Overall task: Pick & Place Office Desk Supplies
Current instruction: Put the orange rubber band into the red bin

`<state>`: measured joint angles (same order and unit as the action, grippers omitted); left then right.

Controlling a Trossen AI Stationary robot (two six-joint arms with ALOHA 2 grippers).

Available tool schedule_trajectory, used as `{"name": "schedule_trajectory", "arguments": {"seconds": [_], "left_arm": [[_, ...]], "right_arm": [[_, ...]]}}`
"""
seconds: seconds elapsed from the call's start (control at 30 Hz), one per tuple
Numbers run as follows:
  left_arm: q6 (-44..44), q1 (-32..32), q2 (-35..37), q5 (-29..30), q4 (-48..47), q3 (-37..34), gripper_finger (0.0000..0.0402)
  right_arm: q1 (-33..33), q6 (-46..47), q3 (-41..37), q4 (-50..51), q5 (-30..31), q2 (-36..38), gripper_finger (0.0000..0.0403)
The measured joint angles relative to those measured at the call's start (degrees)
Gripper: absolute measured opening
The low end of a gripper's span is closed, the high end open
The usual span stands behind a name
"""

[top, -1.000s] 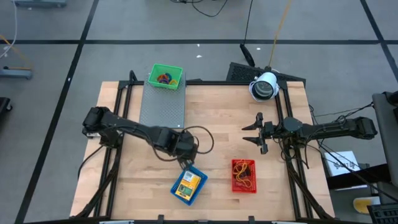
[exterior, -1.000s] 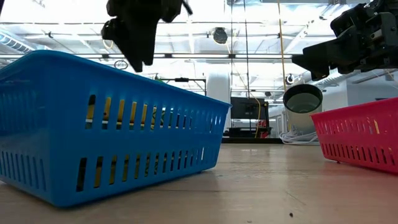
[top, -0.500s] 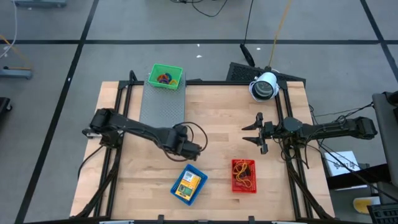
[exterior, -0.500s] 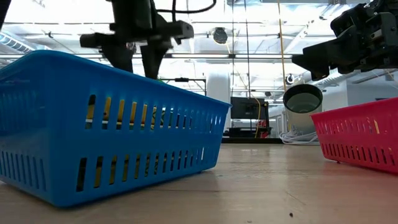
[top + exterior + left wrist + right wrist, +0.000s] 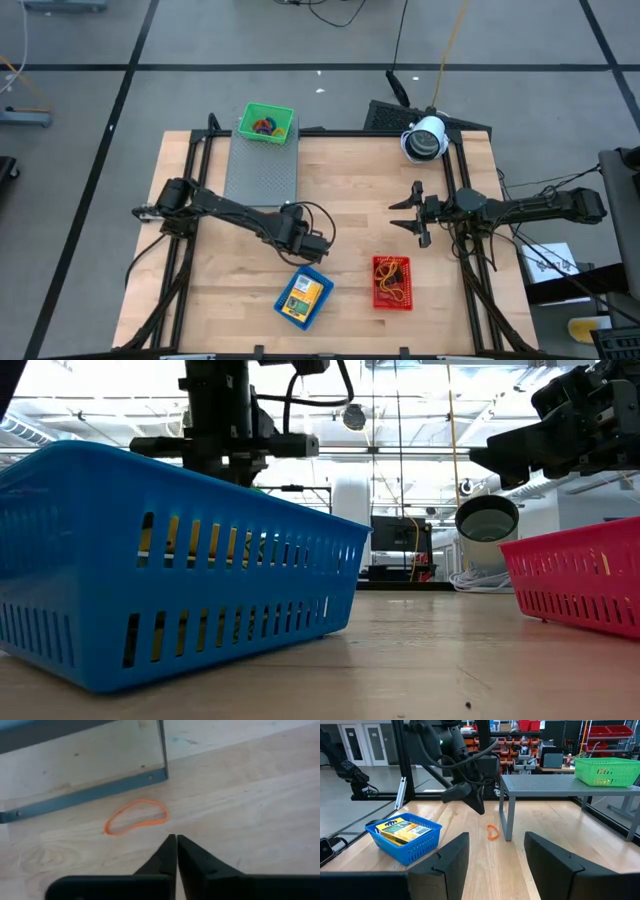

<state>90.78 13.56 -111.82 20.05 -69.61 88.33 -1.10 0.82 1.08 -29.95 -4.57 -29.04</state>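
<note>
Orange rubber band (image 5: 136, 817): one thin closed loop, flat on my worktop (image 5: 250, 795), just beside the grey metal box's leg (image 5: 504, 817). Yellow-orange packets (image 5: 303, 294), blue-marked: stacked flat in my blue basket (image 5: 287, 314). Yellow-orange cord: looped in my red basket (image 5: 378, 303). Coloured loops (image 5: 264, 126): lying in my green basket (image 5: 280, 135).

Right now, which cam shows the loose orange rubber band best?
Left wrist view: the orange rubber band lies whole on the wood beside the grey metal box's leg, just ahead of the shut left claw. Right wrist view shows it small and distant. High and low views don't show it.
</note>
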Motion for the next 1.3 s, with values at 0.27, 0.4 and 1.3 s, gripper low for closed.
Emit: {"name": "schedule_trajectory", "arguments": {"seconds": [0.27, 0.4, 1.3], "left_arm": [[0.46, 0.34, -0.1, -0.28, -1.27, -3.04, 0.0005], [0.31, 1.13, -0.09, -0.97, -0.48, -5.0, 0.0006], [-3.85, 3.55, 1.31, 4.68, 13.79, -16.88, 0.0007]], "right_arm": [[0.01, 0.0, 0.01, 0.07, 0.0, 0.0, 0.0181], [0.0, 0.0, 0.0, 0.06, 0.0, 0.0, 0.0181], [0.01, -0.01, 0.0, 0.04, 0.0, -0.01, 0.0181]]}}
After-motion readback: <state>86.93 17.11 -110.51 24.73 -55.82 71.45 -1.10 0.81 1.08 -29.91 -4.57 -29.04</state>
